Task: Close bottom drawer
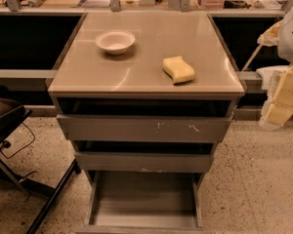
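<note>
The bottom drawer (144,201) is the narrowest of the grey cabinet's three drawers and stands pulled far out toward me. Its flat grey floor is bare and its low front lies at the lower edge of the view. Above it the mid-width drawer (144,162) and the widest drawer (144,129), with white scratches on its front, each stand a little way out. My gripper (278,106) hangs at the right edge of the view, higher than the cabinet top and well to the right of the drawers, touching nothing.
A white bowl (115,41) and a yellow sponge (178,69) sit on the cabinet top (88,74). A dark chair (5,118) with black legs (51,199) stands at the left, close to the drawer's left side. Speckled floor (254,189) lies at the right.
</note>
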Controlling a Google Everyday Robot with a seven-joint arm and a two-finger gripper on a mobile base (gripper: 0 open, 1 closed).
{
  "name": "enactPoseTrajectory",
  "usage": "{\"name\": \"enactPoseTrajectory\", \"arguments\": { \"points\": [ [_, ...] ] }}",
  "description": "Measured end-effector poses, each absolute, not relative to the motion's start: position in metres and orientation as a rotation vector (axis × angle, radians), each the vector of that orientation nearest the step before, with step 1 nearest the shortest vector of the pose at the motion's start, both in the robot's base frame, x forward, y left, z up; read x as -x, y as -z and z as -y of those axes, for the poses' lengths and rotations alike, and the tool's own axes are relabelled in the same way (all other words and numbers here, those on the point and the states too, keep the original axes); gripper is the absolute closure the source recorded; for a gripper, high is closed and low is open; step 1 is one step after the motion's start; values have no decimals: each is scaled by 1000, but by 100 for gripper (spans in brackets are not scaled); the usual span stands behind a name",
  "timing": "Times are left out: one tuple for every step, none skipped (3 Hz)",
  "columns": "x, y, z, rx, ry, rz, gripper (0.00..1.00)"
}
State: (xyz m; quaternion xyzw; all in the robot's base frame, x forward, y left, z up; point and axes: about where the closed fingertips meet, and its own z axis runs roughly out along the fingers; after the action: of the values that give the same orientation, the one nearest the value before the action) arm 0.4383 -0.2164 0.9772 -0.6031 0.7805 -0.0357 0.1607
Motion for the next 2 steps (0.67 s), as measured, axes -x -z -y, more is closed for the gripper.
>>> {"name": "enactPoseTrajectory", "arguments": {
  "points": [
    [-438, -977, 216, 1723, 102, -2229, 0],
    [-428, -967, 218, 1723, 100, -2215, 0]
  ]
}}
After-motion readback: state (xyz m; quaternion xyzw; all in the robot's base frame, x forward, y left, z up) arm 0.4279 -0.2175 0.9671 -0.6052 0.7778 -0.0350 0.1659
